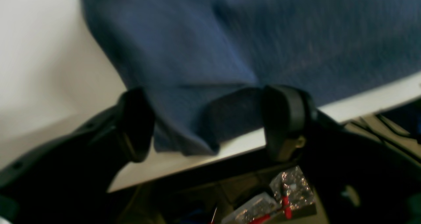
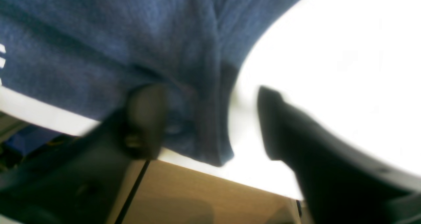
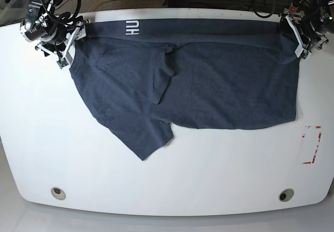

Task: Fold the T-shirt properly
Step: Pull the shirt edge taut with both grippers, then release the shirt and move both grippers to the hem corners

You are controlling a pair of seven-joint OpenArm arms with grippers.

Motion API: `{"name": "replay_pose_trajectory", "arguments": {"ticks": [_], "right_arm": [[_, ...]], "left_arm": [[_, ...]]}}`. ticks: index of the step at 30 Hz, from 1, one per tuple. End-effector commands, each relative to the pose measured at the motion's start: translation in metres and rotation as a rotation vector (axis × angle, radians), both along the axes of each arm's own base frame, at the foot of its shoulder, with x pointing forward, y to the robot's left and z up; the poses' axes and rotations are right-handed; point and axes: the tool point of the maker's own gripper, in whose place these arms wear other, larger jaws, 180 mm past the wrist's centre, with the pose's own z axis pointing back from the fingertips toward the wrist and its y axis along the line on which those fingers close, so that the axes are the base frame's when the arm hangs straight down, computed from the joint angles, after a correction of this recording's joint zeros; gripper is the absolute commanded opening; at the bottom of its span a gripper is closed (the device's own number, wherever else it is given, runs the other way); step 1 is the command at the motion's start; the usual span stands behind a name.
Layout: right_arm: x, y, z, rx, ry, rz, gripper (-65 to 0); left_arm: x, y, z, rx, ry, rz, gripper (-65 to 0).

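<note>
base view: even, bright overhead light, sharp focus, soft short shadows under the t-shirt (image 3: 209, 86) edges, slight curving of the table (image 3: 156, 190) rim toward the frame edges. left wrist view: dim, motion-blurred; fabric beyond the left gripper (image 1: 207, 122) is smeared, fingers dark and soft. right wrist view: blurred; table surface beside the right gripper (image 2: 210, 122) is overexposed to plain white glare.

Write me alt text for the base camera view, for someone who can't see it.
A dark blue T-shirt lies spread on a white table, one sleeve pointing toward the near edge and white letters "HU" showing at the far edge. The right gripper and left gripper sit at its two far corners.
</note>
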Motion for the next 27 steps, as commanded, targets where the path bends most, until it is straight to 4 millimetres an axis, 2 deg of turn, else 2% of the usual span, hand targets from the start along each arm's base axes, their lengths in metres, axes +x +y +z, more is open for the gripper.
{"name": "replay_pose_trajectory", "arguments": {"ticks": [1,4,8,12,17,27], "right_arm": [[0.013,0.001,0.019,-0.021,-0.071,0.025,-19.0],[0.018,0.002,0.027,-0.031,-0.096,0.035,-21.1],[0.034,0.002,0.035,-0.031,-0.139,0.034,-22.0],[0.055,0.002,0.046,-0.036,-0.192,0.034,-22.0],[0.089,0.007,0.050,0.007,-0.237,0.020,-22.0],[0.162,0.000,0.050,0.137,-0.261,-0.059,-22.0]], "left_arm": [[0.023,0.012,0.032,0.057,-0.100,0.001,-12.1],[0.030,0.013,0.046,0.077,-0.141,0.026,-10.6],[0.043,0.024,0.064,0.124,-0.172,0.048,-9.4],[0.071,0.035,0.085,0.140,-0.264,0.089,-9.4],[0.094,0.044,0.087,0.120,-0.298,0.135,-9.6],[0.143,0.075,0.083,0.091,-0.313,0.268,-9.6]]}}
